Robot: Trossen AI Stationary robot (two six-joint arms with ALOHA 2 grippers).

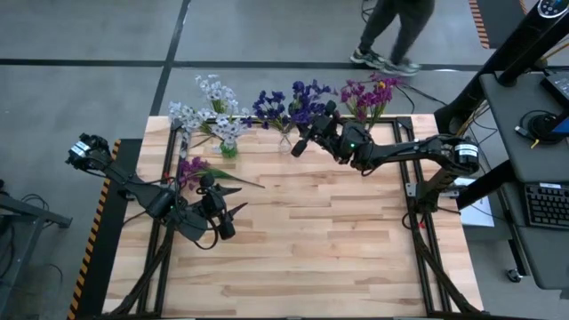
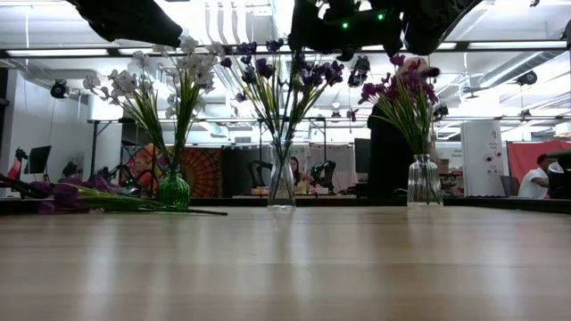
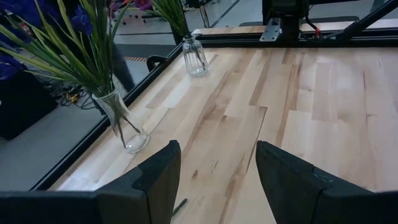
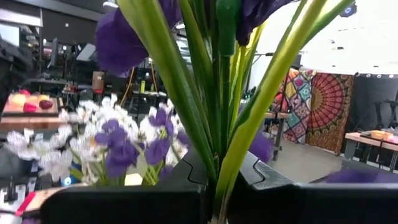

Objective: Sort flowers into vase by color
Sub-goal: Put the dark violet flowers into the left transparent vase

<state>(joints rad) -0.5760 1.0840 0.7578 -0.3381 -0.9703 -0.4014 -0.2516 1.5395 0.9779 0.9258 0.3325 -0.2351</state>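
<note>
- Right gripper (image 1: 300, 142), twelve o'clock on the table (image 1: 311, 240), jaws clamped on a dark blue-violet sprig (image 4: 217, 93) over the middle vase (image 2: 282, 183).
- Left gripper (image 1: 227, 222), nine o'clock, jaws apart, empty.

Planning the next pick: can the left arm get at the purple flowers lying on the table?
Probably yes: the left tool is open, near the purple flowers, with bare table between them.

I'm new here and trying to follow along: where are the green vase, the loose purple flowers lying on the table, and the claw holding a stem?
green vase (image 2: 173, 190): low view, glass body.
loose purple flowers (image 1: 191, 166): high view, blossoms.
right gripper (image 4: 219, 180): right wrist view, between fingertips pinching the stem.
</note>
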